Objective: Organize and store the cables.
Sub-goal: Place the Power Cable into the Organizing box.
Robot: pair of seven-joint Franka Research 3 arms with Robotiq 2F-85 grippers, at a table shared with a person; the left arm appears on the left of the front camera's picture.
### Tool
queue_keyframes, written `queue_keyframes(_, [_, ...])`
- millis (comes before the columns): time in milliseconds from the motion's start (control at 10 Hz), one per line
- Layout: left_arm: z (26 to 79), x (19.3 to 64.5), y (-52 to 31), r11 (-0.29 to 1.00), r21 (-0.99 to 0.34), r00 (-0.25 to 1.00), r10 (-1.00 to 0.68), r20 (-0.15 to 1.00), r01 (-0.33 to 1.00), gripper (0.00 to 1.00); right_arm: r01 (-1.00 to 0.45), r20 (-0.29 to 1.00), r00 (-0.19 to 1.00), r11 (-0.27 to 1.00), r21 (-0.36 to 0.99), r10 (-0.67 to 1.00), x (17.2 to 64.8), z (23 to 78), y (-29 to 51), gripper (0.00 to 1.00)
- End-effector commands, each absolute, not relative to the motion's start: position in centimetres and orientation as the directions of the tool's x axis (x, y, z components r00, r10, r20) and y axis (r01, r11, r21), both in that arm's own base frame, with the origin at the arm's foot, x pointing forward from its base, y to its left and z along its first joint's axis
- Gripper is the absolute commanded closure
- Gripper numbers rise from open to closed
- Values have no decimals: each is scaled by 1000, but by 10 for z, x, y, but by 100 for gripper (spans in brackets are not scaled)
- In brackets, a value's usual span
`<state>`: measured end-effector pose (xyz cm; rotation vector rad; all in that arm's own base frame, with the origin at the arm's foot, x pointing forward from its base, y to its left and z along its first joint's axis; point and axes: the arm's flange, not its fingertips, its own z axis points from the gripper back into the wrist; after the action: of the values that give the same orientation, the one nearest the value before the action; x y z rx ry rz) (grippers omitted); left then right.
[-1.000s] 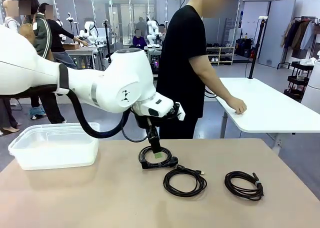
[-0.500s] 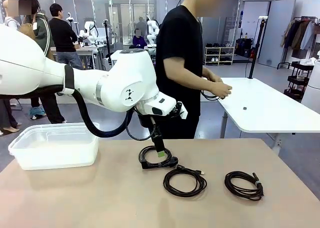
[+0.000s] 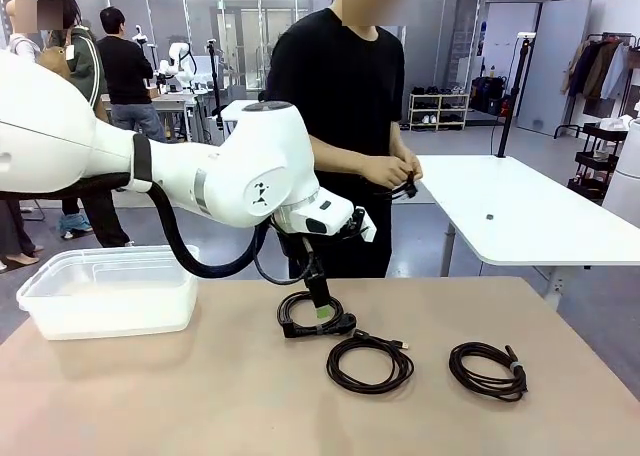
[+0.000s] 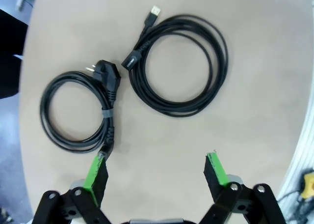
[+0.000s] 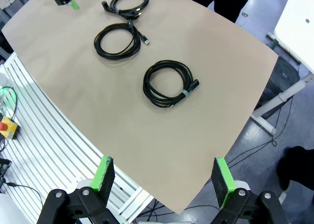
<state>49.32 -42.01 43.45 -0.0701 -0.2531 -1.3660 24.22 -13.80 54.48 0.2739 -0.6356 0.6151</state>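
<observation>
Black cable coils on a tan table, left pincer open above one

Tan tabletop (image 3: 200, 396) with rounded corners, and three coiled black cables lying flat on it in a loose row. The left pincer (image 4: 156, 171) points straight down at the table, green pads spread wide and nothing between them. One pad (image 4: 95, 172) appears right at the lower end of the plug-ended coil (image 4: 109, 116), which is bound by a grey tie. That pad is well above the cord, not touching it. The other pad is over bare table. Just beside that coil, not touching it, lies the middle coil (image 4: 131, 61), with a small flat plug sticking out. Seen from the front, the plug-ended coil is nearest the table's far edge. The middle coil is closer to the robot, and the third coil (image 3: 488, 369) lies apart from both, toward the right edge.

The right pincer (image 5: 163, 177) hangs high above the table's near edge, fingers wide apart, holding nothing.

Bare table surrounds the coils, widest along the near side and on the left. A clear plastic bin (image 3: 110, 316) stands at the far left corner, well apart from the cables. Across the table a person holds another black cord (image 3: 408, 188) in both hands (image 3: 390, 169).
</observation>
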Motion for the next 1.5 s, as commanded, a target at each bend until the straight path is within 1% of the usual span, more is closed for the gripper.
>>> queue_keyframes(0, [411,526,-444,237,13,231,-956,183,971,0,-617,626,634,785,53,455,243,545,-137,0])
queue_keyframes(100, [401,544,-451,284,10,280,-951,134,959,0,-617,626,634,785,53,455,243,545,-137,0])
queue_keyframes(300, [385,570,-458,272,-36,274,-958,83,962,0,-617,626,634,785,53,455,243,545,-137,0])
queue_keyframes(500, [367,590,-460,234,-38,235,-972,32,972,0,-617,626,634,785,53,455,243,545,-137,0])
queue_keyframes(700, [348,615,-457,247,-34,247,-969,0,968,0,-617,626,634,785,53,455,243,545,-137,0])
queue_keyframes(900, [330,624,-460,216,-66,216,-976,0,974,0,-617,626,634,785,53,455,243,545,-137,0])
queue_keyframes(1000, [320,628,-462,227,-83,227,-974,-8,970,0,-617,626,634,785,53,455,243,545,-137,0])
queue_keyframes(1200, [315,627,-461,227,-99,226,-974,-19,969,0,-617,626,634,785,53,455,243,545,-137,0])
queue_keyframes(1300, [316,625,-461,230,-98,228,-973,-27,968,2,-617,626,634,785,53,455,243,545,-137,0])
queue_keyframes(1400, [316,625,-461,224,-83,222,-974,-40,971,59,-617,626,634,785,53,455,243,545,-137,0])
